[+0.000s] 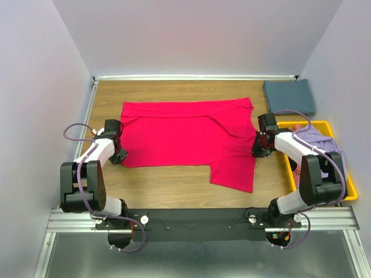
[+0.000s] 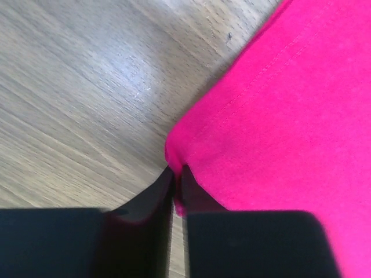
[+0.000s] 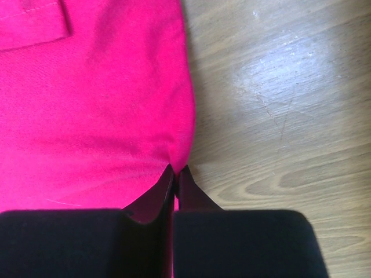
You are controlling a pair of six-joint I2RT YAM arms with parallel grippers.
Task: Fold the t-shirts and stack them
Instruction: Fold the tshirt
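The crimson-pink t-shirt lies spread on the wooden table, partly folded, with a flap hanging toward the front right. My left gripper is shut on the shirt's left edge, with cloth pinched between the jaws. My right gripper is shut on the shirt's right edge. A folded slate blue-grey t-shirt lies at the back right corner. A lavender t-shirt and a bit of pinkish cloth sit in the yellow bin.
The yellow bin stands at the right edge of the table, close to my right arm. White walls enclose the table on the left, back and right. Bare wood shows in front of the shirt.
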